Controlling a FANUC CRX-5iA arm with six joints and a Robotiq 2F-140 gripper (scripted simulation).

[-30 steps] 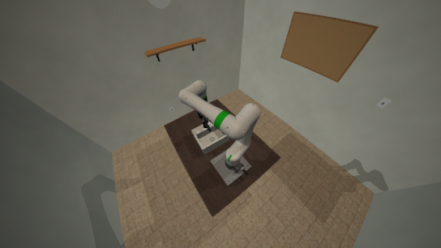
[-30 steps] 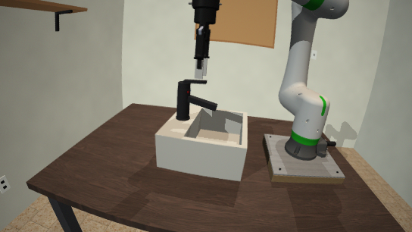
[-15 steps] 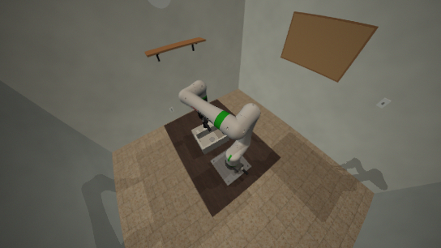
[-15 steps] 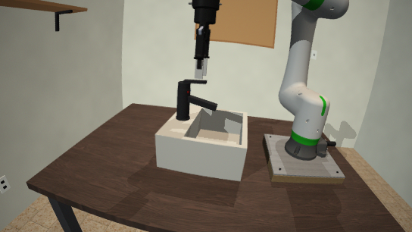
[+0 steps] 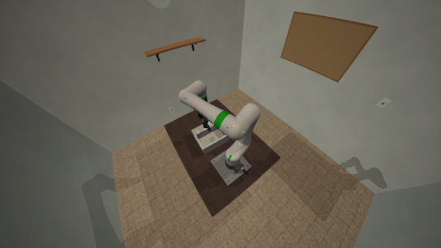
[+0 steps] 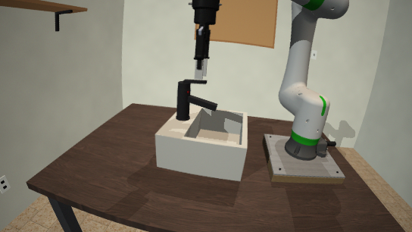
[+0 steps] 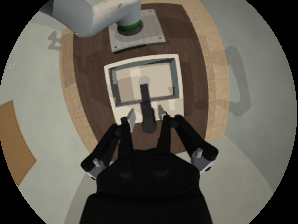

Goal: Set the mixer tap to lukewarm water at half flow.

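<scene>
A black mixer tap (image 6: 183,104) stands at the middle of the left side of a white basin (image 6: 201,159) (image 5: 211,147) (image 7: 111,90) on the dark table. Its lever (image 6: 194,81) (image 7: 144,96) lies about level and points out over the slanted spout (image 6: 204,103). A red dot (image 6: 188,92) shows on the tap body. My gripper (image 6: 201,74) (image 7: 146,111) (image 5: 206,124) points straight down, just above the outer end of the lever. Its fingers stand partly open with nothing between them. In the wrist view the fingertips sit on either side of the lever.
The arm's base plate (image 6: 303,167) stands on the table (image 6: 95,167) to the right of the basin. A wooden shelf (image 6: 42,5) and a cork board (image 6: 242,26) hang on the walls behind.
</scene>
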